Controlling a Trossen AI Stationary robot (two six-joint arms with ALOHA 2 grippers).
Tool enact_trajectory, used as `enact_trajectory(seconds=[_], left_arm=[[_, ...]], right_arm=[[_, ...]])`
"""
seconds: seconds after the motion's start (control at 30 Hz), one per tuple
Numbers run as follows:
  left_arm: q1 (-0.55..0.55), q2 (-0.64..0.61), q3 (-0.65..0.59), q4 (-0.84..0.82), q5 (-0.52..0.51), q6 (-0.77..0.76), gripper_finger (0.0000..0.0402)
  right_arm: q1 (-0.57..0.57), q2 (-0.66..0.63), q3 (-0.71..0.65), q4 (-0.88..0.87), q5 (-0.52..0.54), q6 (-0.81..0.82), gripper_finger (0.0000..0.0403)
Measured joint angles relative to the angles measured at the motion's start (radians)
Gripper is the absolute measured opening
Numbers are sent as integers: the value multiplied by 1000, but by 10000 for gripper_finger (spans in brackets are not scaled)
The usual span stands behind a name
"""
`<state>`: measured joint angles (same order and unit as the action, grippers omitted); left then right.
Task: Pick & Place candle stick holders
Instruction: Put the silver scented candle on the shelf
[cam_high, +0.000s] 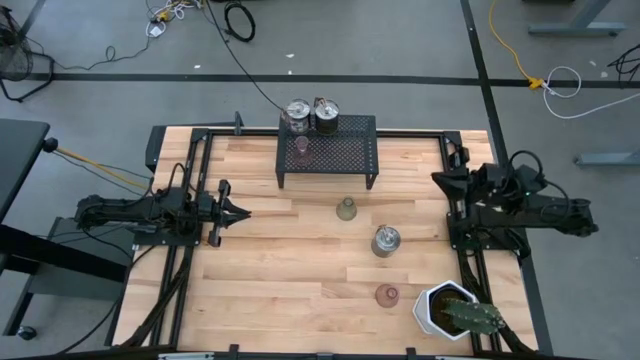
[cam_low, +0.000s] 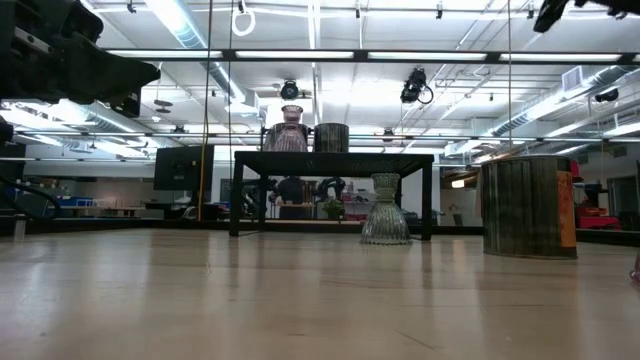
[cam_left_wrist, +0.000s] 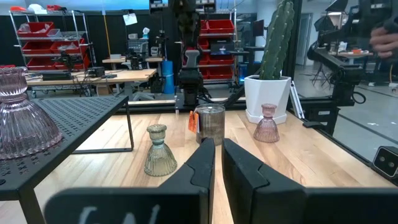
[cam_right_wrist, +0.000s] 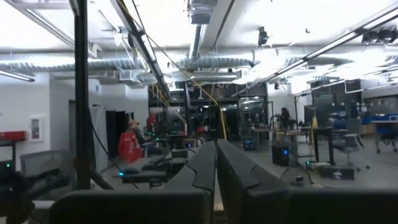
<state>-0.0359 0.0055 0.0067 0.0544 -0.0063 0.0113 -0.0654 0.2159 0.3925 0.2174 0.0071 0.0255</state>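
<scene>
High view: both the left pincer (cam_high: 243, 212) and right pincer (cam_high: 438, 178) are closed, empty.

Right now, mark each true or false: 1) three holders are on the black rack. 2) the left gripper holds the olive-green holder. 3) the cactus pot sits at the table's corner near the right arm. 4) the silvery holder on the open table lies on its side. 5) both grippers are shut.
1) True: two silvery holders and a pink holder are on the black rack.
2) False: the left gripper is shut on nothing; the olive-green holder stands apart.
3) True: cactus pot.
4) False: the silvery holder on the table stands upright.
5) True: right gripper too.
</scene>
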Motion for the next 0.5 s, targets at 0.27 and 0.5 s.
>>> enact_trajectory(seconds=[0.27,0.5], left_arm=[[0,0,0,0,0,0,34],[0,0,0,0,0,0,34]], right_arm=[[0,108,181,-163,-33,-7,20],[0,210,340,-242,-75,-3,20]])
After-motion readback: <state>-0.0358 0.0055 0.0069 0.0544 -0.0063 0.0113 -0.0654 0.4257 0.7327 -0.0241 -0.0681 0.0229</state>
